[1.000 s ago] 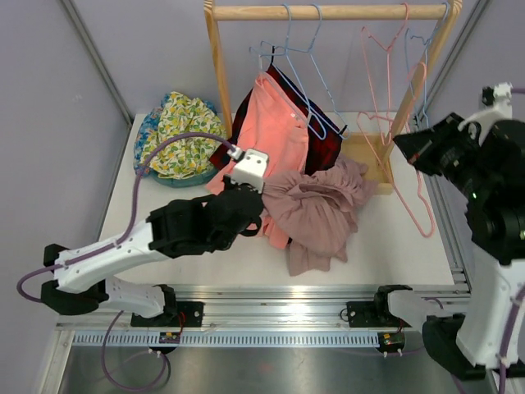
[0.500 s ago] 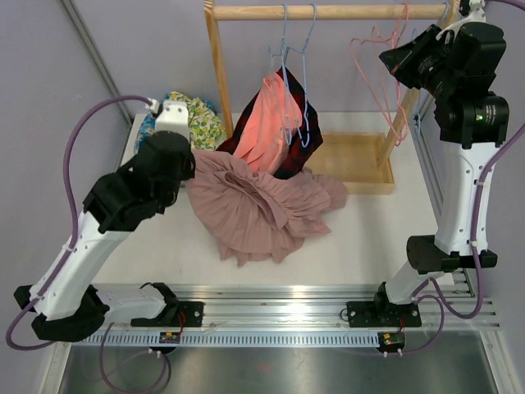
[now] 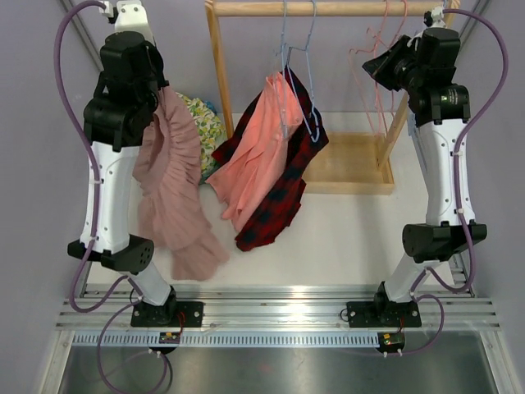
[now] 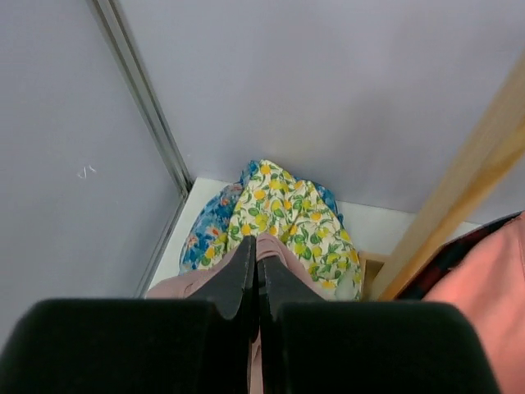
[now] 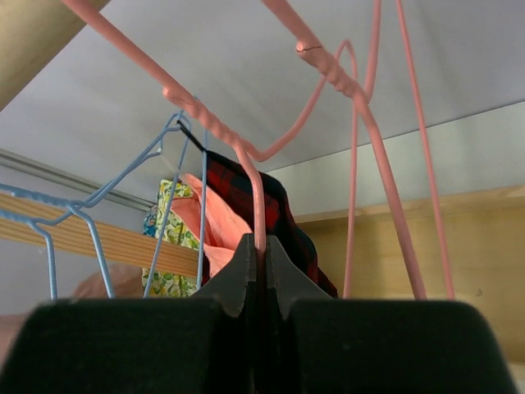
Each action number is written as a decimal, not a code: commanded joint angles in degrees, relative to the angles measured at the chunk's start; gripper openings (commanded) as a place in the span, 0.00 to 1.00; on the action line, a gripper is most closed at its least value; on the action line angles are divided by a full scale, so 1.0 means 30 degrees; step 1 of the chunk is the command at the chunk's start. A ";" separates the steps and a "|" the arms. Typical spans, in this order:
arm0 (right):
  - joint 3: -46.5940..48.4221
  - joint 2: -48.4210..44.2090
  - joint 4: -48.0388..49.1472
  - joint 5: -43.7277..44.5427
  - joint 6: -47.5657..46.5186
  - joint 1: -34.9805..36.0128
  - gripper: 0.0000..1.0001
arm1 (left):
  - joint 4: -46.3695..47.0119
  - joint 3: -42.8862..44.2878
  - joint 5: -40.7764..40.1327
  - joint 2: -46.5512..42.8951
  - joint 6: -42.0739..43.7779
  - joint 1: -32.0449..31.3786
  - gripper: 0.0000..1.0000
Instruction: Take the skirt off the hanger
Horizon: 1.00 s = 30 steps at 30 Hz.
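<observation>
Limply, the pleated dusty-pink skirt (image 3: 168,189) hangs from pinched left fingers (image 4: 238,275); right fingers (image 5: 242,275) grip a hanger (image 5: 257,201).

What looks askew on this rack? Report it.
The coral cloth garment and dark red plaid garment hang lopsided from the blue wire hangers, tails sagging toward the table. Nothing else: left pincer holds the dusty-pink pleated skirt, right pincer a pink wire hanger.

The white table (image 3: 361,238) carries a floral clothes heap (image 3: 205,123) and the wooden rack's tray base (image 3: 349,188).
</observation>
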 commanded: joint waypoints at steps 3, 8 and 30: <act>-0.2987 -0.2385 0.1067 0.0439 -0.0761 -0.0064 0.00 | 0.8039 -0.1879 0.1759 -0.1061 0.0655 0.1274 0.00; -0.7258 -0.4933 0.1800 0.0206 -0.0675 -0.0064 0.00 | 1.2069 -0.1308 0.3339 0.0744 0.2885 0.1801 0.00; -0.7568 -0.8718 -0.0980 0.0089 -0.2988 -0.0064 0.99 | 1.0221 -1.0726 0.3635 -0.1057 -0.3033 0.3179 0.99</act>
